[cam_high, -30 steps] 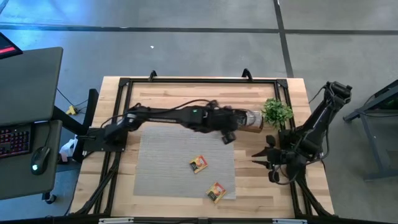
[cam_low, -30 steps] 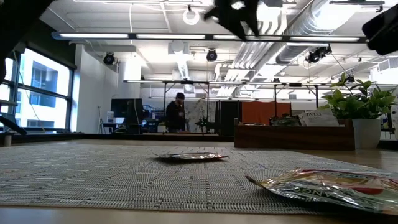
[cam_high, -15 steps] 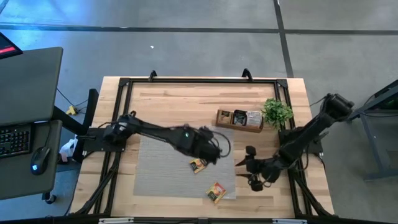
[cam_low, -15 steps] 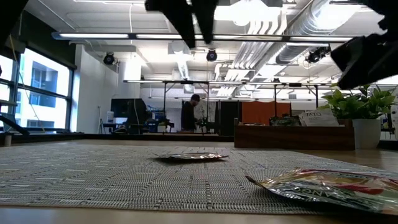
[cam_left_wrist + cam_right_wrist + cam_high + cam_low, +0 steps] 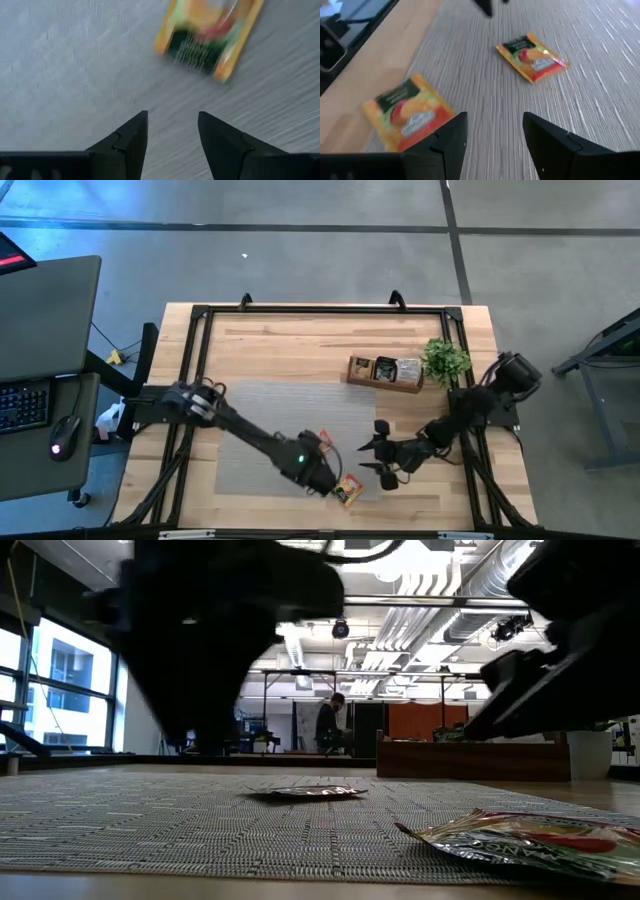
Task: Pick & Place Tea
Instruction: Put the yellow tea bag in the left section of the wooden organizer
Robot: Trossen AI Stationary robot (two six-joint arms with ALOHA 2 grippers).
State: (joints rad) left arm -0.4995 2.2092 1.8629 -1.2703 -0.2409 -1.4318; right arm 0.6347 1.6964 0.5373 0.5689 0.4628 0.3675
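- The low view looks past the table into a big open hall with ceiling ducts, strip lights and tall windows; a person [image 5: 327,723] stands far back among desks.
- The table [image 5: 290,340] is pale butcher-block wood in a black frame, on a grey floor; a dark desk with a keyboard [image 5: 22,406] and mouse stands off its left side.
- A grey woven mat [image 5: 262,412] covers the middle of the table.
- The left gripper [image 5: 322,477] is low over the mat's front edge, fingers parted and empty, just beside an orange tea sachet [image 5: 347,490]; in the left wrist view that sachet [image 5: 209,37] lies ahead of the fingertips, apart from them.
- The right gripper [image 5: 378,452] hovers at the mat's right edge, fingers half open, holding nothing.
- A second orange sachet [image 5: 322,442] lies on the mat behind the first, partly hidden by the left arm.
- A brown wooden tray [image 5: 385,373] sits behind the mat, holding dark and white sachets; their print cannot be read.
- A small green plant [image 5: 445,359] stands just beside the tray's right end.
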